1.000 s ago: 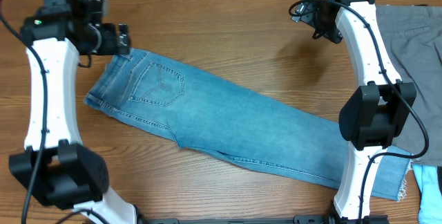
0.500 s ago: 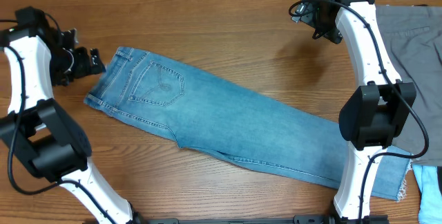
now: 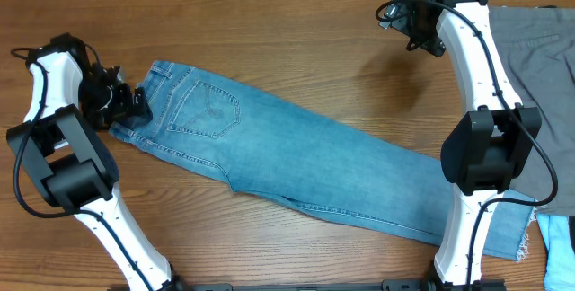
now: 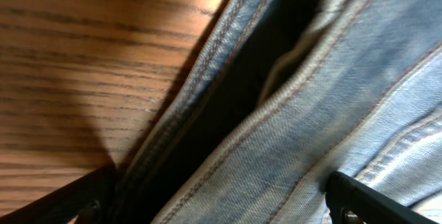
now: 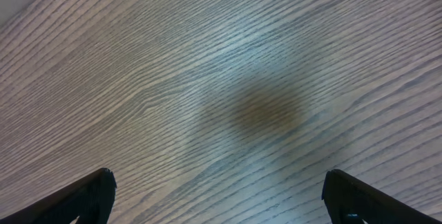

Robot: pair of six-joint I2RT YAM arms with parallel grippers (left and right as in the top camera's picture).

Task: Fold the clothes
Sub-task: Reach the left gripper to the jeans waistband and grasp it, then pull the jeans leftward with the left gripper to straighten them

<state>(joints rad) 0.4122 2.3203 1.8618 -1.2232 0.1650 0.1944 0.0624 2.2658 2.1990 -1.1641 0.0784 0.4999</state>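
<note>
The jeans (image 3: pixel 296 161) lie flat on the table (image 3: pixel 296 48), running slantwise and doubled along their length. The back pocket (image 3: pixel 208 111) faces up and the waistband (image 3: pixel 148 93) is at one end. At that end the left gripper (image 3: pixel 130 104) is right down at the waistband edge with its jaws spread as wide as they go and nothing caught in them. From its own camera, one finger (image 4: pixel 79 200) sits out over the wood and the other finger (image 4: pixel 369 196) is over denim. A dark gap between the cloth layers runs up between the two.

That gap is the worry. If the jaws shut now they may pinch just the top layer, and on lifting the waistband would peel open instead of coming up as one. If the lower finger bites too shallow it slides off the stitched edge. If it goes too deep it scrapes the wood.

The right gripper (image 3: pixel 395 17) is well clear of the jeans, off past the upper leg, wide open over bare table and holding nothing. So any pull from the waistband end is one-handed for now, and I'd expect the long legs to drag and skew rather than fold square.

At the hem end (image 3: pixel 503 237) the cloth passes behind the right arm's lower links, close to a grey garment (image 3: pixel 530 75). A hard tug could snag the hem there.
</note>
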